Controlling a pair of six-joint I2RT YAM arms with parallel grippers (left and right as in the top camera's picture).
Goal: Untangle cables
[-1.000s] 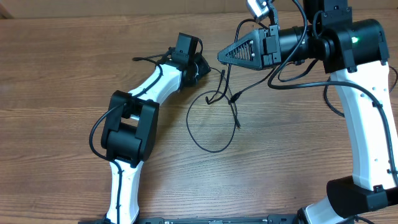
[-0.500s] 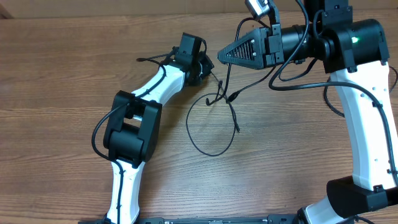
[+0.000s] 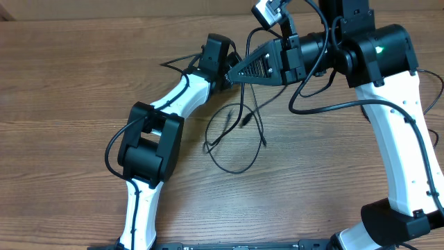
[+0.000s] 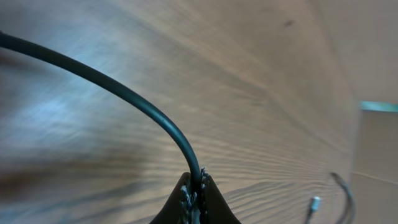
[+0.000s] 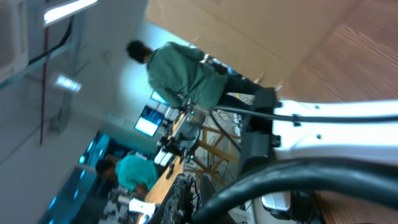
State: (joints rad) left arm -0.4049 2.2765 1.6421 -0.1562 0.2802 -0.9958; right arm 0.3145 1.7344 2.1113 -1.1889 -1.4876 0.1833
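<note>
Thin black cables (image 3: pixel 236 171) lie in a loose loop on the wooden table, with strands rising toward the two grippers at the back. My left gripper (image 3: pixel 225 71) is shut on one cable. In the left wrist view that cable (image 4: pixel 124 93) arcs up out of the closed left gripper (image 4: pixel 194 190), and a silver plug end (image 4: pixel 314 202) lies on the wood to the right. My right gripper (image 3: pixel 233 75) points left, its tip high above the left one. In the right wrist view it (image 5: pixel 189 199) is shut with a black cable (image 5: pixel 298 171) running out of it.
The left arm's black elbow (image 3: pixel 149 146) stands over the left part of the table. The right arm's white link (image 3: pixel 402 139) runs down the right side, with thicker black robot wires (image 3: pixel 326 104) looping under it. The table's far edge is just behind the grippers.
The left gripper has moved up and right to below the right gripper's tip and shut on a cable. The right arm has shifted left. The hanging strands and plug ends have shifted.
</note>
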